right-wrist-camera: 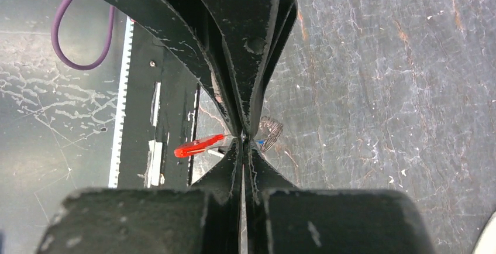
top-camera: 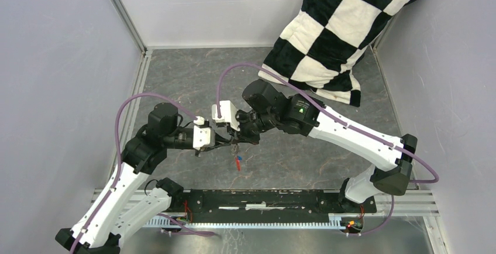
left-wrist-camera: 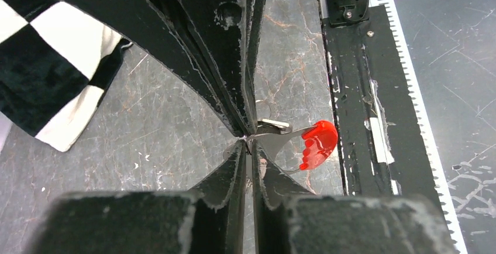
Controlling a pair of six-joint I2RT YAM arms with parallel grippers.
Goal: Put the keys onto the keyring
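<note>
- The left gripper (left-wrist-camera: 248,146) reached in from the left at mid-table. In its own wrist view the fingers (left-wrist-camera: 222,178) stood nearly together, with only a thin slit between them. Whether they pinched metal could not be told.
- The overhead view hid that slit. There the two arms' fingertips merged into one dark knot above the grey table (top-camera: 193,78).
- The keyring (top-camera: 237,162) hung just below that knot, off the table and nearer the black rail (top-camera: 263,198) than the fingers were.
- The left wrist view showed its red tag (left-wrist-camera: 317,143) broadside, joined to a silver strip (left-wrist-camera: 274,126) that ran back to the fingertips.
- The right wrist view showed the same tag edge-on, as a thin red sliver.
- Only the right wrist view gave the other side of the tips. There lay thin wire loops (right-wrist-camera: 270,126) with a blue speck (right-wrist-camera: 260,142) beside them, too small to make out as a key.
- The right gripper (right-wrist-camera: 243,143) came in from the right, its fingers (right-wrist-camera: 263,175) pressed fully closed. Which pair of tips bore the keyring could not be told.
- A black-and-white checked cloth (top-camera: 339,26) lay at the far right corner, well apart.
</note>
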